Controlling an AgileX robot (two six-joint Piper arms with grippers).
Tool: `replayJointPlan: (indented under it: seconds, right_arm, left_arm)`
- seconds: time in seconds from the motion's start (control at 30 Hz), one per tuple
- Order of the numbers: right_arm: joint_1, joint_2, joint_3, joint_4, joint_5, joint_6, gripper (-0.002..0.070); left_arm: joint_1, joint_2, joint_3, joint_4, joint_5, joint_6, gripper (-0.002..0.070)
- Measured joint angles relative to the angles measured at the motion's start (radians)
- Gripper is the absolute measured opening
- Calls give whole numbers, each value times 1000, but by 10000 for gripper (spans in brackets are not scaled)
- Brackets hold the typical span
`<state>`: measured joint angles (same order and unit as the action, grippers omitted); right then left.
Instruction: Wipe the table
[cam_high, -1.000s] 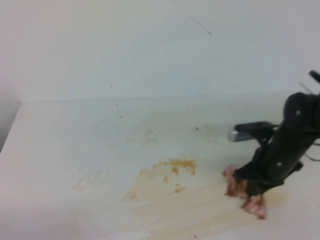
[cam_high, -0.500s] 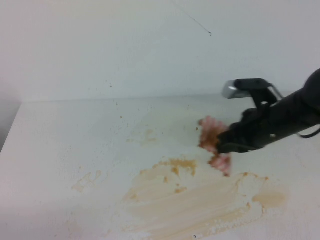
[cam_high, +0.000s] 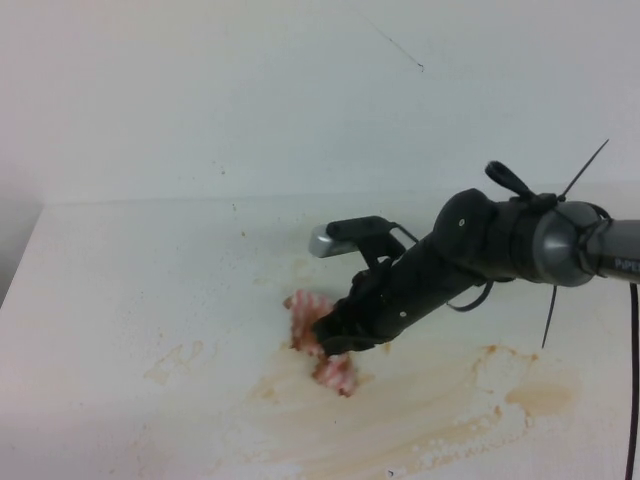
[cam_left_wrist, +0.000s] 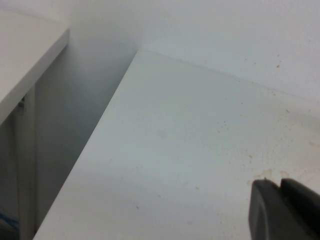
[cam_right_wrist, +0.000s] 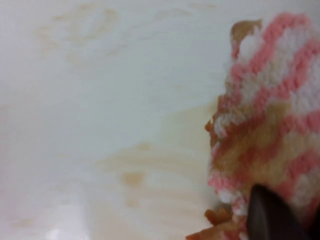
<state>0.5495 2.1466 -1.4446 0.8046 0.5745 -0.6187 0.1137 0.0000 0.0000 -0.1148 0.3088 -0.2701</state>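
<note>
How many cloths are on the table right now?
1: the pink-and-white cloth, clamped in the right gripper on the stain. The left gripper hangs over the left side of the table. None looks hidden.

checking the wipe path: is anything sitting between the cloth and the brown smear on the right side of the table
Nothing visible does. The right end effector holds the cloth on the table; only bare, streaked surface lies between it and the smear. The left end effector is by the table's left side, outside the high view.
</note>
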Motion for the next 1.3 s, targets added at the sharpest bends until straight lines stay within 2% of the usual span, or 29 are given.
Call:
replayJointPlan:
  seconds: [0.13,0.27,0.43,0.87,0.97,1.1,1.13,1.2,1.3]
  right_arm:
    - [-12,8,-51,-360,23,300,44]
    - [-42,8,-100,-668,140,534,44]
    - [-66,3,-154,-865,278,604,44]
    - [-68,-151,-118,-822,348,462,49]
    - [-68,-156,-118,-822,393,455,113]
    - [-68,-156,-118,-819,442,453,295]
    - [-68,-156,-118,-817,452,453,323]
    - [-68,-166,-118,-817,475,452,347]
    - [-68,-198,-117,-813,493,452,303]
  left_arm:
    - [0,0,0,0,0,0,-3]
    - [0,0,0,0,0,0,-3]
    - [0,0,0,0,0,0,-3]
    - [0,0,0,0,0,0,-3]
    - [0,0,0,0,0,0,-3]
    - [0,0,0,0,0,0,-3]
    - [0,0,0,0,0,0,-3]
    - [0,0,0,0,0,0,-3]
    - [0,0,0,0,0,0,-3]
